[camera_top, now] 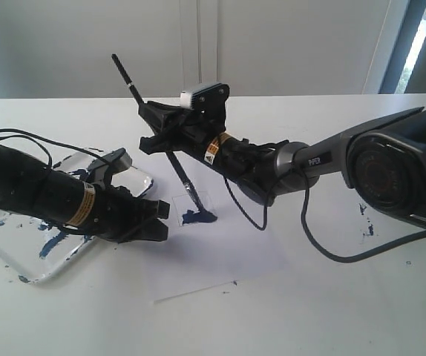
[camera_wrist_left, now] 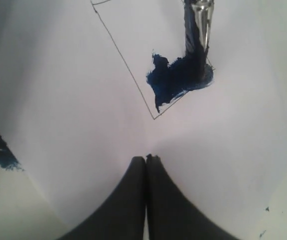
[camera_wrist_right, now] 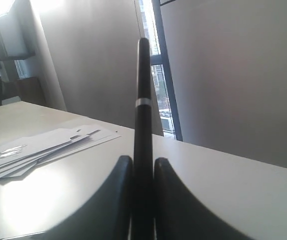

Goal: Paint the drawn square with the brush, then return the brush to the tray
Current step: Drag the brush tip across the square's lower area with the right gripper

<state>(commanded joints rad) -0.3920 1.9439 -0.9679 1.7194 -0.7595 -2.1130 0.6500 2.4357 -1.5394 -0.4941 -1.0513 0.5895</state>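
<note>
**Step in hand:** painting. The right gripper (camera_top: 159,132) is clamped on the black handle of the brush (camera_top: 128,78), jaws pinched against it on both sides. The brush slants down, and its wet tip touches the paper sheet (camera_top: 220,259) inside the drawn square (camera_top: 197,208).

**Coverage:** the left wrist view shows dark blue filling only one corner of the square (camera_wrist_left: 148,45), around the brush tip (camera_wrist_left: 198,25). The rest of the interior is white. I judge the painting well short of complete.

**Left gripper** (camera_top: 159,222): jaws fully together, holding nothing, poised high over the paper just beside the square.

**Tray** (camera_top: 64,267): on the bench (camera_top: 332,311) to the left, blue-smeared and partly under the left arm, apart from the paper.

**Next move calls for:** sweeping the tip across the white area with light contact, inside the pencil line. The paint on the tip may run thin. The return to the tray is not yet due.
</note>
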